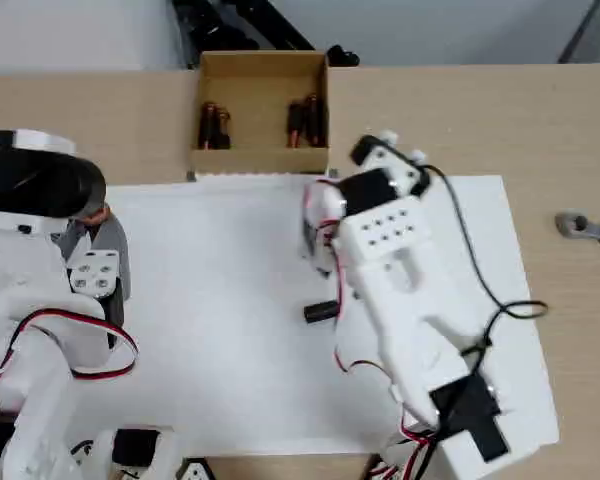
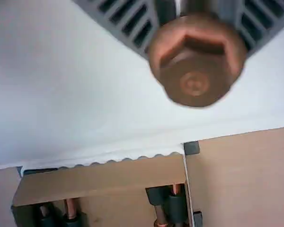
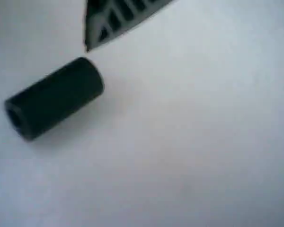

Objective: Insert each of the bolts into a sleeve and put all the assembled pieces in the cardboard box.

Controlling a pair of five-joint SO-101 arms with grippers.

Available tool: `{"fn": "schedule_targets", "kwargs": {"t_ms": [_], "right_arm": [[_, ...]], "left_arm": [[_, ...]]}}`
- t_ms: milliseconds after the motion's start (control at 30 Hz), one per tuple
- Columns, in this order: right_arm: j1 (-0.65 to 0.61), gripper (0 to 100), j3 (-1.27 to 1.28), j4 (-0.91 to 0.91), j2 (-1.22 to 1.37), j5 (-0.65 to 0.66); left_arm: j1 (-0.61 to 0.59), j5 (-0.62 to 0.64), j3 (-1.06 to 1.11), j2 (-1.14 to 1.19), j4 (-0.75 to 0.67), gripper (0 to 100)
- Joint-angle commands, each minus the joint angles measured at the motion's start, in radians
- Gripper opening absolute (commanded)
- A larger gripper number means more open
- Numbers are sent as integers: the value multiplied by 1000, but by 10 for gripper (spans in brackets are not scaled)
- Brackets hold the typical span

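Left tool (image 1: 100, 235) at the left edge of the white sheet (image 1: 210, 330), clamped on a copper bolt (image 2: 196, 66). Hex head of the bolt turned toward the left wrist camera, gray fingers (image 2: 125, 21) tight on both sides of it. Bolt held up off the sheet, shank hidden behind the head. Well apart from the sleeve, not yet inserted.

Right tool (image 1: 315, 240) over the middle of the sheet, on the box side of the black sleeve (image 1: 320, 311) and near it. Apart or together: cannot tell. In the right wrist view, a gray tip of the tool just beside one end of the sleeve; touching or not, cannot tell.

Sleeve on its side on the sheet, near the middle, between the right tool and the near edge. Dark bore visible at one end.

Cardboard box (image 1: 263, 70) on the wooden surface (image 1: 540, 110), open top, near wall against the far edge of the sheet. Four assembled pieces (image 1: 214, 127) inside on the box floor, in two pairs, one pair by each side wall. Copper and black parts visible on each.

Small silver metal part (image 1: 585, 228) on the bare surface off the right side of the sheet. Small dark block (image 2: 191, 148) at the sheet's edge by a box corner.
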Motion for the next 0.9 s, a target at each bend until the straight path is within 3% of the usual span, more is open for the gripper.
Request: {"fn": "schedule_targets", "kwargs": {"t_ms": [0,600,867], "right_arm": [[-90,169,-57,-8,19,-43],[-125,169,-49,-59,208,-95],[-67,169,-51,-64,317,-95]], "left_arm": [[0,2,1,-3,14,6],[-2,-5,45,-2,14,6],[-2,-6,110,-3,-21,6]]}}
